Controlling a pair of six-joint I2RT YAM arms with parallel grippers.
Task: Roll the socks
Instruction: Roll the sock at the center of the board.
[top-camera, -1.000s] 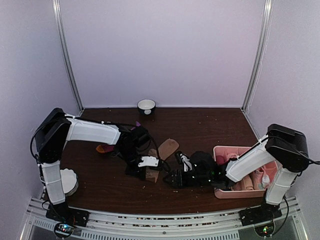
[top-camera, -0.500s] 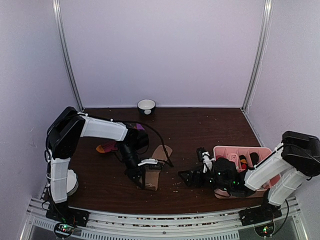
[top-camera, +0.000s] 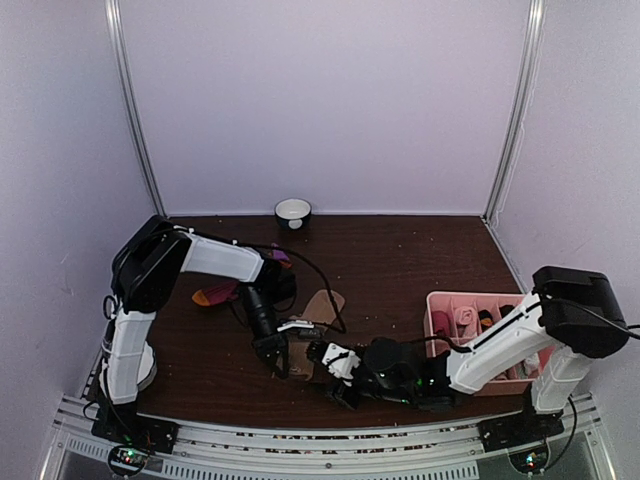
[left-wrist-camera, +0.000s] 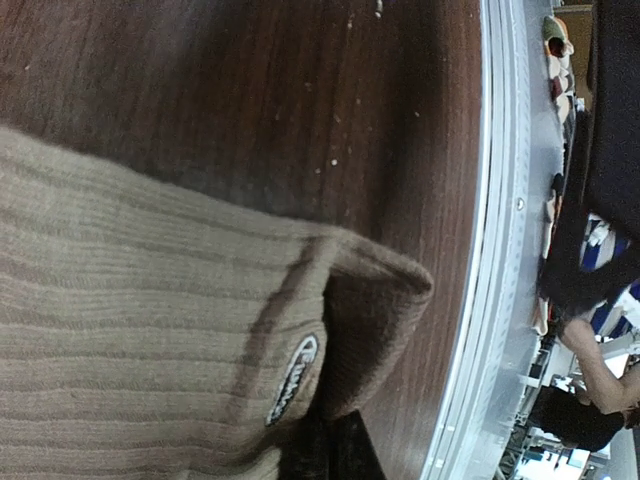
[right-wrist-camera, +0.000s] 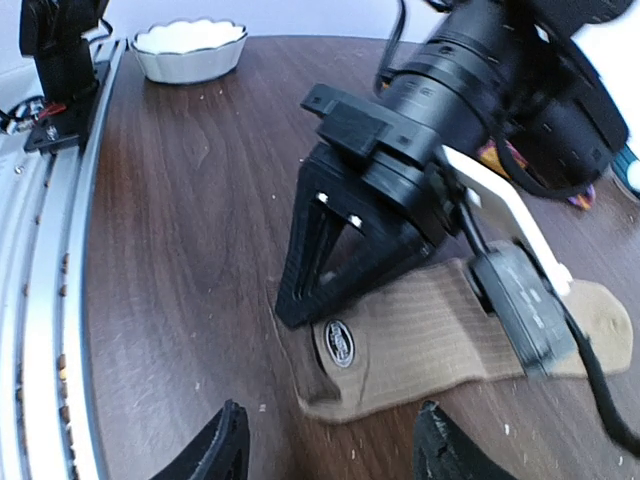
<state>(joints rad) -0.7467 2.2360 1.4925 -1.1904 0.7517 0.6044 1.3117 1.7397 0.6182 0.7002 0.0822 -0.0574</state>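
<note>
The tan sock (top-camera: 322, 303) lies flat on the dark table, its cuff end toward the front. My left gripper (top-camera: 278, 362) is shut on the cuff's edge; the left wrist view shows the ribbed tan sock (left-wrist-camera: 140, 300) with a folded cuff corner and an oval label over my dark finger (left-wrist-camera: 335, 450). In the right wrist view the tan sock (right-wrist-camera: 450, 330) lies just ahead, with the left gripper (right-wrist-camera: 300, 312) pinching the far corner of its cuff. My right gripper (right-wrist-camera: 335, 450) is open and empty, low over the table just short of the cuff (top-camera: 328, 372). The dark red sock (top-camera: 212, 296) lies behind the left arm, mostly hidden.
A pink divided tray (top-camera: 437, 300) with small rolled socks stands at the right. A small white bowl (top-camera: 293, 211) sits at the back wall. A white scalloped dish (top-camera: 140, 362) sits by the left arm's base, also in the right wrist view (right-wrist-camera: 190, 45). The metal front rail (right-wrist-camera: 50, 250) is close.
My right arm has swung left from beside the pink tray to just in front of the tan sock's cuff. The left gripper has stayed at the cuff, shifted slightly forward.
</note>
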